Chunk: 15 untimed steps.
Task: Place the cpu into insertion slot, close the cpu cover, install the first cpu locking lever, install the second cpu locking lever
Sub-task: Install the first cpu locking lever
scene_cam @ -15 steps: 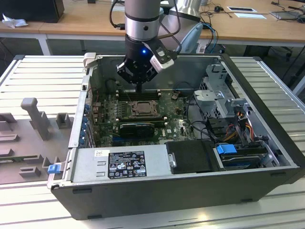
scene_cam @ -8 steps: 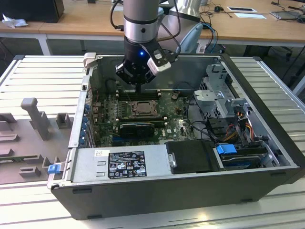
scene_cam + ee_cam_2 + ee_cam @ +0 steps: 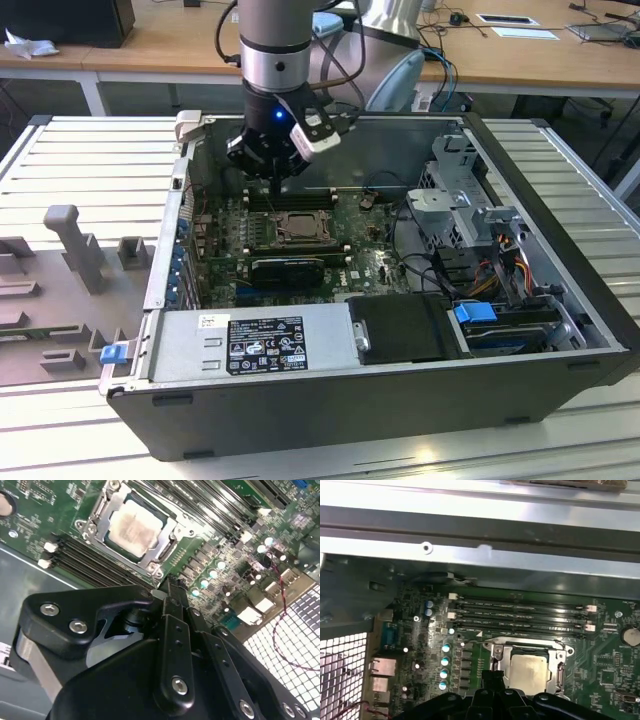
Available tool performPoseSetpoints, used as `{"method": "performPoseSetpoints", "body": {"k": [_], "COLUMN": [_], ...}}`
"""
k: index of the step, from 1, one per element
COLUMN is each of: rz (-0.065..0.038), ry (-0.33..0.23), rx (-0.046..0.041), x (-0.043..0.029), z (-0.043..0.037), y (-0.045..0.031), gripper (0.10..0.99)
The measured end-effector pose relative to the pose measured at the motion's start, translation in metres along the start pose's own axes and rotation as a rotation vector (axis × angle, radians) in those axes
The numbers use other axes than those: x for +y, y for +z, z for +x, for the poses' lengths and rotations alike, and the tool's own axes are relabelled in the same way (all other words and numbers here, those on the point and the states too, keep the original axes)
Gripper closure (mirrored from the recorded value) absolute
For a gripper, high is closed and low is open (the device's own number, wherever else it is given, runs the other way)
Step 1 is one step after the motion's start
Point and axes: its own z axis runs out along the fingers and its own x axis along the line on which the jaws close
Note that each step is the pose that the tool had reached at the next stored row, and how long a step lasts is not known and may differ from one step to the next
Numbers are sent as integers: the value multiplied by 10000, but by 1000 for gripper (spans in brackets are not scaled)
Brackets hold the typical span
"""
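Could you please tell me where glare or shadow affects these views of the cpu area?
Second wrist view: glare washes the cpu top pale, and the mesh panel glows white. First wrist view: the metal rail reflects brightly, while the motherboard is dimmer. Exterior view: the computer case shades its interior.

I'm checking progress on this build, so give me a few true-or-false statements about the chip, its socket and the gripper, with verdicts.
1. The chip lies in the socket. True.
2. The gripper holds the chip. False: the chip sits in the socket, and the gripper is off by the socket's corner.
3. The circuit board is red. False: it is green.
4. The metal frame lies down around the chip. True.
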Motion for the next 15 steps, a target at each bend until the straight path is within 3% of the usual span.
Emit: {"method": "performPoseSetpoints", "body": {"k": [7, 10, 15], "rz": [0, -5, -13], "ry": [-1, 0, -2], "rx": [1, 1, 0], "x": [14, 23, 105], "z": [184, 304, 334], "y": [23, 42, 47], "gripper": [980, 980, 980]}}
